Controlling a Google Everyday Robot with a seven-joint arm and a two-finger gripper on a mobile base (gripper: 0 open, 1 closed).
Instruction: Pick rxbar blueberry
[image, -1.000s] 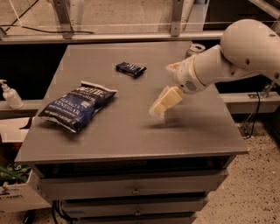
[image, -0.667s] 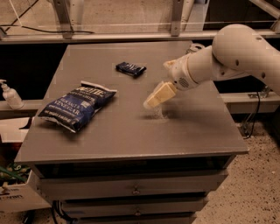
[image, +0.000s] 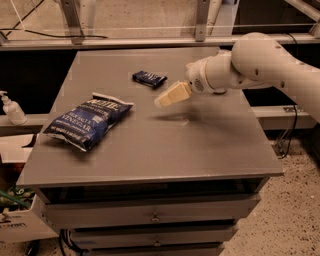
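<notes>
The rxbar blueberry (image: 149, 78) is a small flat dark navy bar lying on the grey table top (image: 150, 145) toward the back middle. My gripper (image: 163, 101) has cream-coloured fingers and hangs above the table, just right of and in front of the bar, apart from it. The white arm (image: 260, 65) reaches in from the right. Nothing shows between the fingers.
A large puffy blue chip bag (image: 89, 120) lies on the left part of the table. A hand sanitizer bottle (image: 11, 108) stands on a ledge to the left. Drawers (image: 155, 217) sit under the table top. A metal frame (image: 150, 40) runs behind the table.
My gripper and arm have moved left and toward the back, closer to the navy bar. The bar and the chip bag have not moved.
</notes>
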